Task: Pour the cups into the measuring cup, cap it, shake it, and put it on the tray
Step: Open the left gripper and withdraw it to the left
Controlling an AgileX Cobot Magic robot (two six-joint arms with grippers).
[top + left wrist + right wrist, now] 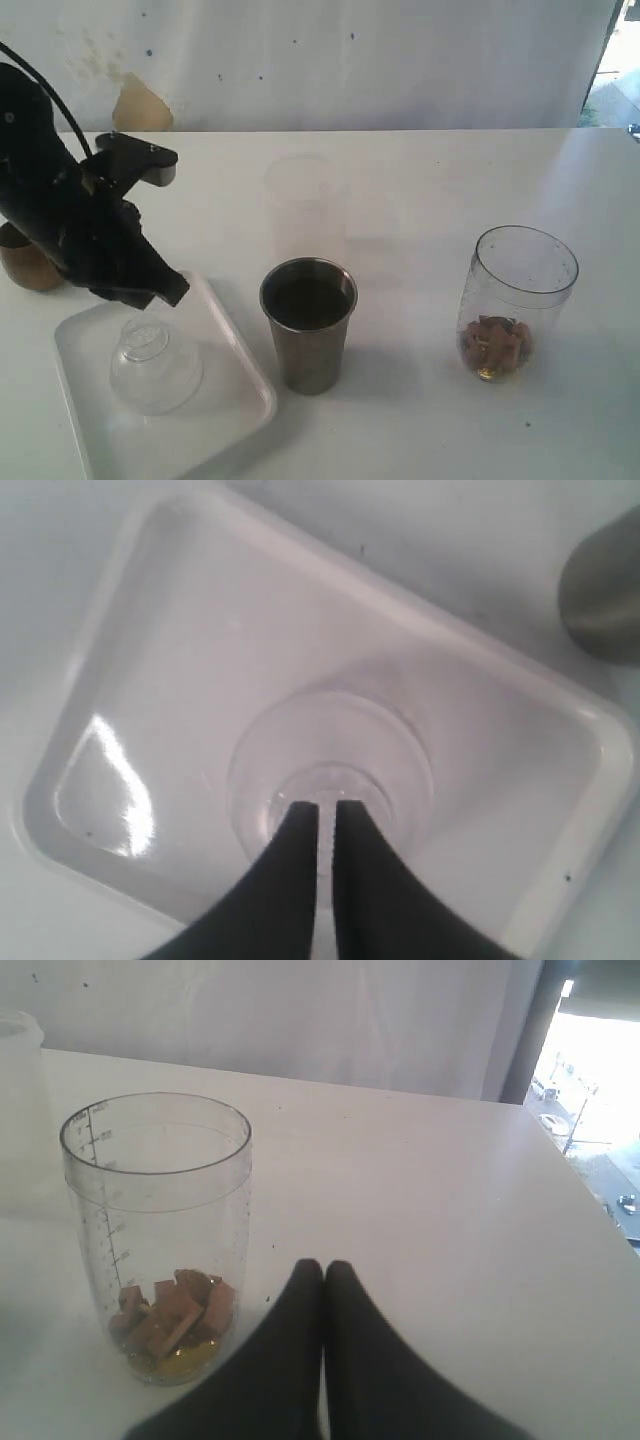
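From my station I see the measuring cup standing upright and uncapped on the white table, well to the right of everything else. Brown chunks sit in a shallow yellowish liquid at its bottom. A printed scale of tick marks and numerals runs down its wall, but the figures are too small for me to read, and I can find no brand or label anywhere. My right gripper hangs just beside that cup with its fingers pressed together and nothing between them. The steel tumbler stands upright mid-table, just off the right edge of the tray; its inside looks dark. A frosted cup stands behind it. The wooden cup is at the far left, partly hidden by my left arm. On the tray rests a clear dome lid. My left gripper is over the lid's crown with only a thin slit between its fingers. They do not pinch the lid.
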